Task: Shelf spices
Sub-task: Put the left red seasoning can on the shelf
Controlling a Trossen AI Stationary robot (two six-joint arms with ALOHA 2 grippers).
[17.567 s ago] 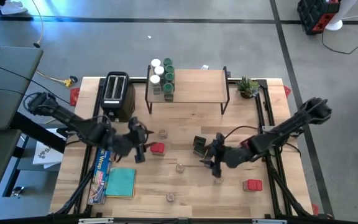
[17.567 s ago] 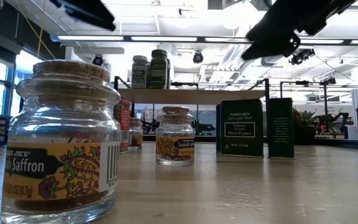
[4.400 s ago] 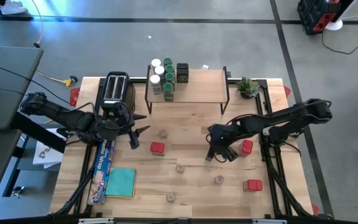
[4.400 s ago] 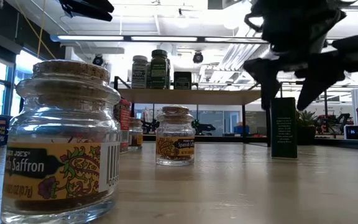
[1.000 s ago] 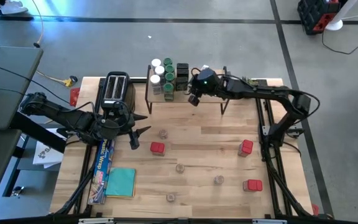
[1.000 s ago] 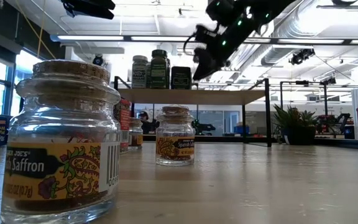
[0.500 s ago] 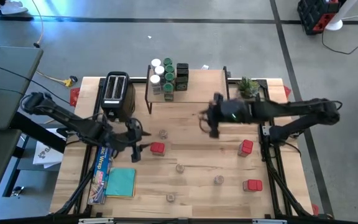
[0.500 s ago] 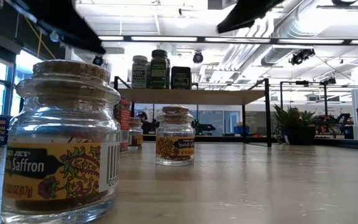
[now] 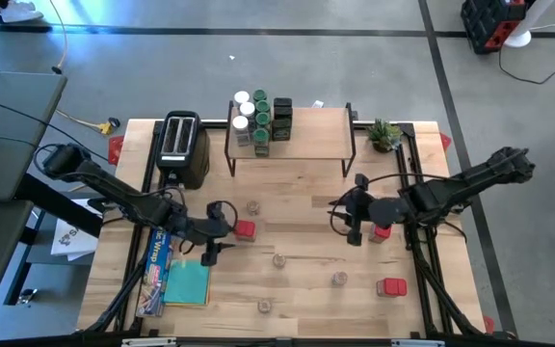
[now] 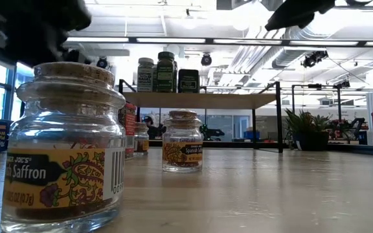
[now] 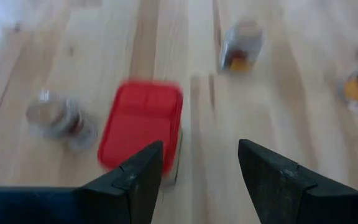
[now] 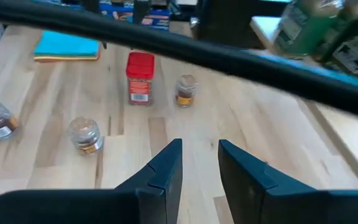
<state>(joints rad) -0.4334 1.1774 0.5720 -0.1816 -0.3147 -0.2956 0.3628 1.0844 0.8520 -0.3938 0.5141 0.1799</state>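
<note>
The shelf (image 9: 302, 135) stands at the table's far edge. White-lidded and green-lidded jars (image 9: 251, 118) and black boxes (image 9: 282, 111) sit on its left end. A red tin (image 9: 245, 229) stands upright left of centre. My left gripper (image 9: 212, 246) hovers open just left of it, and the tin (image 11: 142, 124) shows beside one finger (image 11: 138, 180), not between them. My right gripper (image 9: 345, 217) hovers over the table right of centre, left of another red tin (image 9: 382, 229). Its fingers (image 12: 166, 168) stand a little apart with nothing between them.
Small cork-topped jars stand on the table (image 9: 253, 207), (image 9: 279, 259), (image 9: 339, 279); one (image 10: 63, 149) stands close to the low camera. A third red tin (image 9: 391, 287) stands near right. A black toaster (image 9: 181, 145), a blue foil box (image 9: 157, 260), a teal cloth (image 9: 187, 282) and a small plant (image 9: 385, 133) stand round the edges.
My right gripper has left the shelf's left end and come down toward the near right, over the table beside the right red tin. My left gripper has come down toward the near edge, beside the left red tin.
</note>
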